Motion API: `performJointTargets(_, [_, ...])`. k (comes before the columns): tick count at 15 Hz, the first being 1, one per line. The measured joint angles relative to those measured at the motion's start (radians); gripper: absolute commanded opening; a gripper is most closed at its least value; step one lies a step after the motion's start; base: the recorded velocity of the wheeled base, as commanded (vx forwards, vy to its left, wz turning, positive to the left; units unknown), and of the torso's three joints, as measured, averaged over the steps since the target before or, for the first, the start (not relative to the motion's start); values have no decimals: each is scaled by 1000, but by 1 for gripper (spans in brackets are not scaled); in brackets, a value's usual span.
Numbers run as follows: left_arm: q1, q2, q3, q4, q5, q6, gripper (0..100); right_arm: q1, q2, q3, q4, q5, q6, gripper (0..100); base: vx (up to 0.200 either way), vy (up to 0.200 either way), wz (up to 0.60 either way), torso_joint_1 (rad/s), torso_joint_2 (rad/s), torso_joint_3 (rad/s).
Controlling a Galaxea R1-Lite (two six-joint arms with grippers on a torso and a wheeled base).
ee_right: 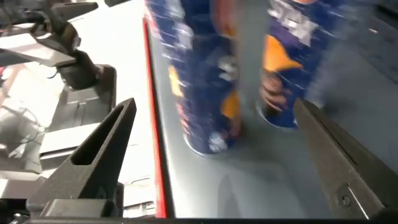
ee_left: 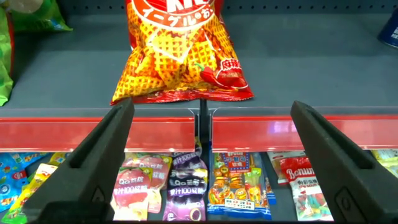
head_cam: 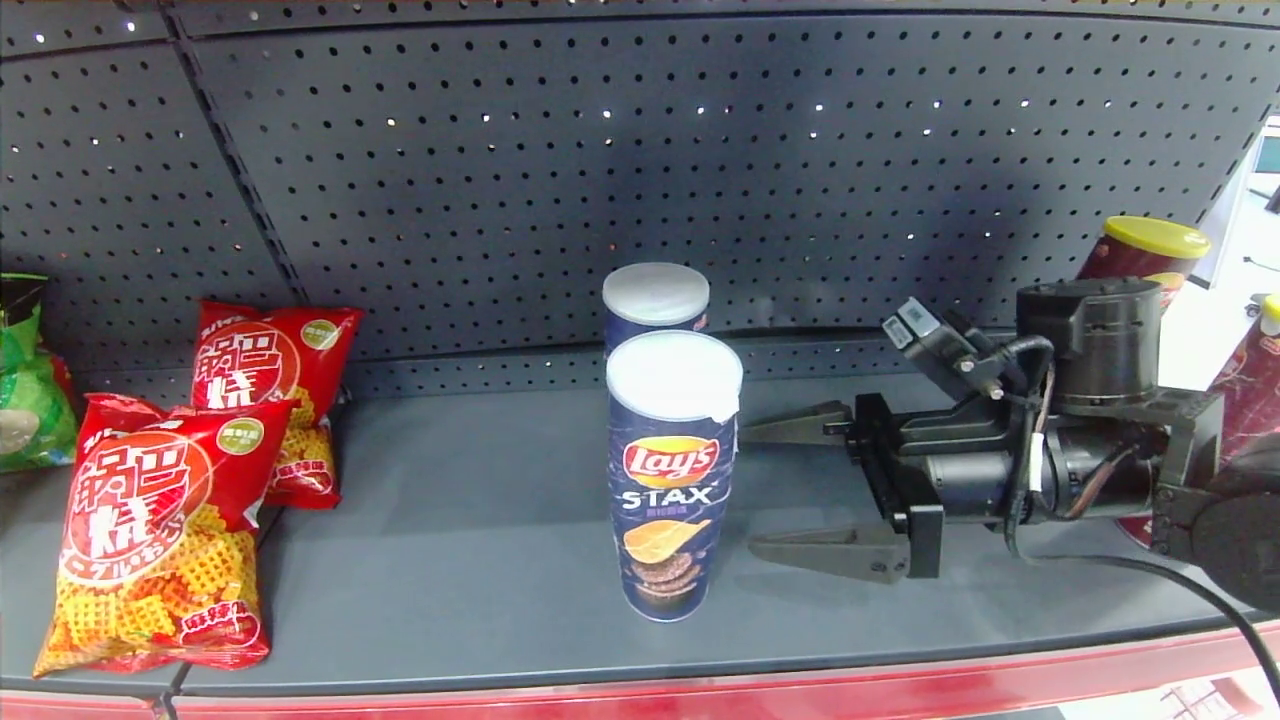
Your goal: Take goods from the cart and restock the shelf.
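Head view: the front can (head_cam: 672, 480) stands on the shelf (head_cam: 450, 560) near its red front edge. It is directly ahead of the rear can (head_cam: 655, 300), and I cannot tell whether the two touch. The right gripper (head_cam: 750, 492) lies level over the shelf just to the can's right, spread wide and holding nothing, with its fingertips close to the can's side but apart from it. The can looks placed, but the step in hand is probably the approach to grasp it. That is best done by moving the arm left along the shelf, keeping both fingers off the can wall until they close round it so the tall can does not tip. The can is upright, with its long axis vertical, its lid up and its label facing the shelf front.

Left wrist view: the left gripper (ee_left: 211, 109) hangs in front of the shelf's red edge, wide open and empty. It faces a red snack bag (ee_left: 183, 56), with candy packets (ee_left: 205, 180) on the shelf below.

Right wrist view: both cans stand beyond the spread fingers, not between them, and the front can is the one nearer the red edge.
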Motion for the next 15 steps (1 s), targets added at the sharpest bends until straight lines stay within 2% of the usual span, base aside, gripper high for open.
performJointTargets(6, [0, 0, 0, 0, 0, 0, 100, 80, 68, -74, -3, -10, -3, 100, 0, 0, 0, 0, 0, 0])
performJointTargets(8, [0, 0, 0, 0, 0, 0, 100, 104, 91, -83, -39, -52, -1, 100, 0, 0, 0, 0, 0, 0])
performJointTargets(15, [0, 0, 0, 0, 0, 0, 100, 149, 142, -111, -49, -53, 11, 100, 0, 0, 0, 0, 0, 0])
